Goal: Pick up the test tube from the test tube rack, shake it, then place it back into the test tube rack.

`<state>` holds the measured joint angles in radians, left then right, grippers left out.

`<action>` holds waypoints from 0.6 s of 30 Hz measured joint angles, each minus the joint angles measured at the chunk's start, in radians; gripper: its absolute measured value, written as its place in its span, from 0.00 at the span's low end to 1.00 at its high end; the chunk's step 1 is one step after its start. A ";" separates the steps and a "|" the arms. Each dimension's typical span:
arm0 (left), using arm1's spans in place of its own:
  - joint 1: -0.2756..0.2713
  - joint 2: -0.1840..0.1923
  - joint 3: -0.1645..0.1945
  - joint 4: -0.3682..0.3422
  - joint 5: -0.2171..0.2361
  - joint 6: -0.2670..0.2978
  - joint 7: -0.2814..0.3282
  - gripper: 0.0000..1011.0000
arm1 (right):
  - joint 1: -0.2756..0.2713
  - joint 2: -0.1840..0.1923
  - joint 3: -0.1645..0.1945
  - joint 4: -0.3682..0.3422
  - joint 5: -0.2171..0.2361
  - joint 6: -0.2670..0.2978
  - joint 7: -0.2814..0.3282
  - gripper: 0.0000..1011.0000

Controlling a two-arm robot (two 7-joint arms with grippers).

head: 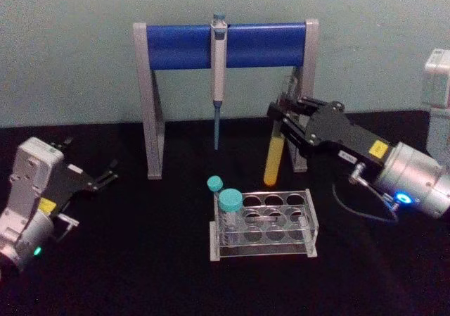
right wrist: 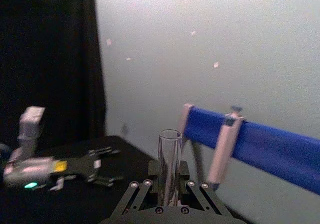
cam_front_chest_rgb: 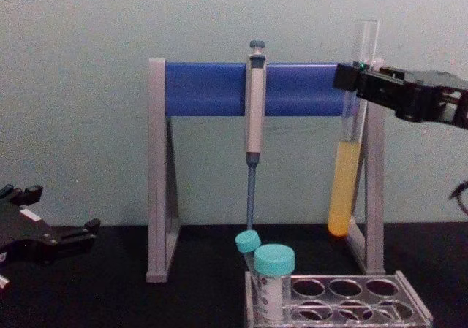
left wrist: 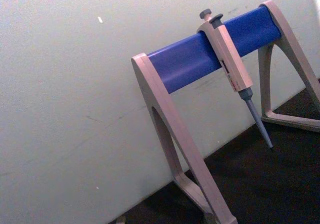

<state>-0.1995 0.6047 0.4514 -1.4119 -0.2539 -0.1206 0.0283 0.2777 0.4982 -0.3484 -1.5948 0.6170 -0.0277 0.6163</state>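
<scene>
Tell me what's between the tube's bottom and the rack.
Nothing. In the chest view the tube, held in the right claw, hangs clear of the rack, with only an open gap between them.

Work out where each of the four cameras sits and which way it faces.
Head: high, looking down at the test tube rack; left gripper and right gripper show.
Chest: lower, level across the table; test tube side-on, right gripper upper right.
Left wrist: faces the pipette stand and wall.
Right wrist: looks past its fingers, shut on the test tube.
Shared: head and chest both see the pipette.
</scene>
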 joint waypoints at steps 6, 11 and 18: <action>0.000 0.000 0.000 0.000 0.000 0.000 0.000 0.99 | -0.031 0.084 0.000 -0.061 0.033 0.049 0.036 0.23; 0.000 0.000 0.000 0.000 0.000 0.000 0.000 0.99 | -0.067 0.158 0.026 -0.115 0.030 0.071 0.001 0.23; 0.000 0.000 0.000 0.000 0.000 0.000 0.000 0.99 | -0.089 0.182 0.054 -0.134 -0.008 0.068 -0.101 0.23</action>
<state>-0.1995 0.6047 0.4514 -1.4120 -0.2539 -0.1206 0.0283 0.1889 0.6805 -0.2942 -1.7292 0.6094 0.0404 0.5157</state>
